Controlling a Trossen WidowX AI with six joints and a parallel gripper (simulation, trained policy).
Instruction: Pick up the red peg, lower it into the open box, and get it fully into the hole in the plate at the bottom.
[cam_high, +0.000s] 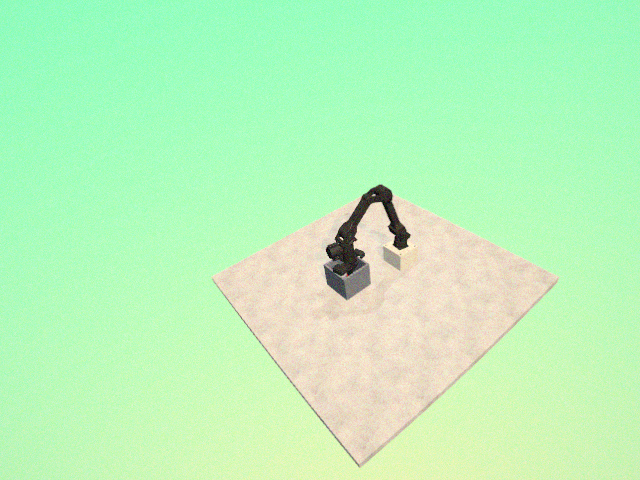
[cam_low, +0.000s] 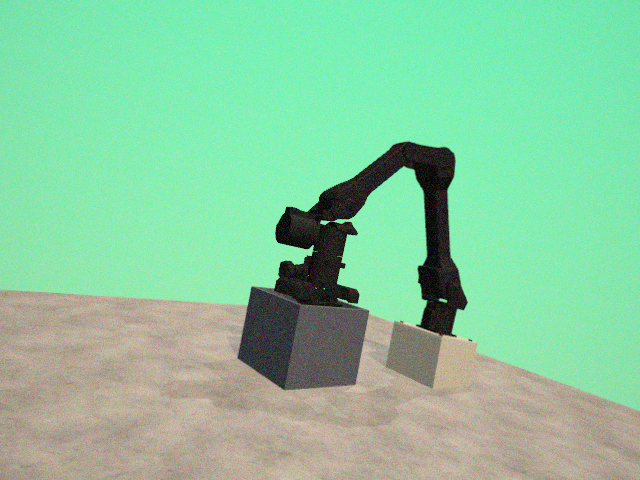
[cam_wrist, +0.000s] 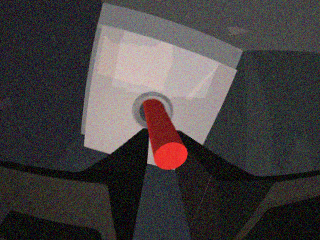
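In the wrist view the red peg (cam_wrist: 161, 125) leans between the fingertips, its bright round top toward the camera. Its lower end is at the ringed hole (cam_wrist: 137, 111) in the pale plate (cam_wrist: 110, 122) at the box bottom; how deep it sits cannot be told. My gripper (cam_wrist: 162, 132) is down inside the grey open box (cam_high: 357, 283) (cam_low: 328, 346) (cam_wrist: 270, 105). Its fingers are narrowly open around the peg, with a thin light gap beside the left finger; the peg looks loose. In the top and exterior views the fingertips are hidden by the box and the arm.
The arm's cream base block (cam_high: 392, 258) (cam_low: 413, 353) stands beside the box on the mottled beige table top (cam_high: 387, 361) (cam_low: 155, 413). The box walls surround the fingers, and the wide gripper body sits at rim height.
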